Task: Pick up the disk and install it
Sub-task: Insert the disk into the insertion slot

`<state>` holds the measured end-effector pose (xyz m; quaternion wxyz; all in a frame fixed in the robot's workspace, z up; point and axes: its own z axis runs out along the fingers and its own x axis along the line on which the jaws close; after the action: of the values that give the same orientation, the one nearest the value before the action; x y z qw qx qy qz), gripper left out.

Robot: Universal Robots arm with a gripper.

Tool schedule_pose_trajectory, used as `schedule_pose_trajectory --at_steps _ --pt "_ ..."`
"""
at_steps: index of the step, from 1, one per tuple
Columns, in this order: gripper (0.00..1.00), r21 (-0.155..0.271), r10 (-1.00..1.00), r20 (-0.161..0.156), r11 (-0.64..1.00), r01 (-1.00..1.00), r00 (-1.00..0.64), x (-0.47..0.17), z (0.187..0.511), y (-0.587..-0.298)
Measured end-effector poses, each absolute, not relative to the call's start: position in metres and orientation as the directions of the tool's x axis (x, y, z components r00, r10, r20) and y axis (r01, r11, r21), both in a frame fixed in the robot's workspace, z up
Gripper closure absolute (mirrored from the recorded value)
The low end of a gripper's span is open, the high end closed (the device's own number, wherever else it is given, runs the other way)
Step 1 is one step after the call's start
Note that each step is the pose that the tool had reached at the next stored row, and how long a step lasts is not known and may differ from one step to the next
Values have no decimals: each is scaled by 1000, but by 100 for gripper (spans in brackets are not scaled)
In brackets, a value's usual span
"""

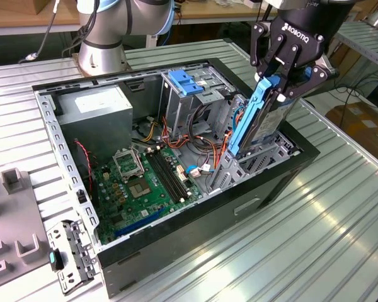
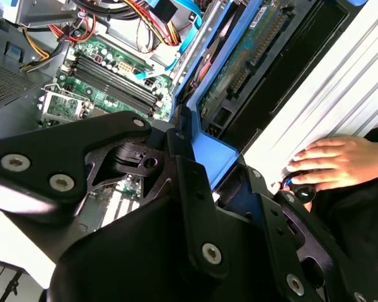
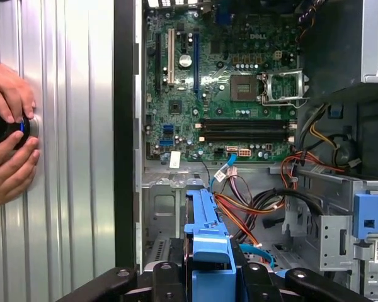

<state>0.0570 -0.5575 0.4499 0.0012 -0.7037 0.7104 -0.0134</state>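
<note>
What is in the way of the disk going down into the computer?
Nothing that I can see. The tool grips the disk by its blue rail, tilted, with its lower end at the metal bay. Orange cables lie beside the bay, toward the green board.

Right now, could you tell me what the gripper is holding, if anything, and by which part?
The gripper holds the disk by its upper end, closed on the blue rail frame there.
</note>
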Motion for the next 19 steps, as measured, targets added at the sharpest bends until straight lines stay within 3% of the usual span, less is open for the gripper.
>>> schedule_pose_trajectory --at_steps 19 --pt "63 -21 -1000 17 -1 -1000 1 56 444 -558"
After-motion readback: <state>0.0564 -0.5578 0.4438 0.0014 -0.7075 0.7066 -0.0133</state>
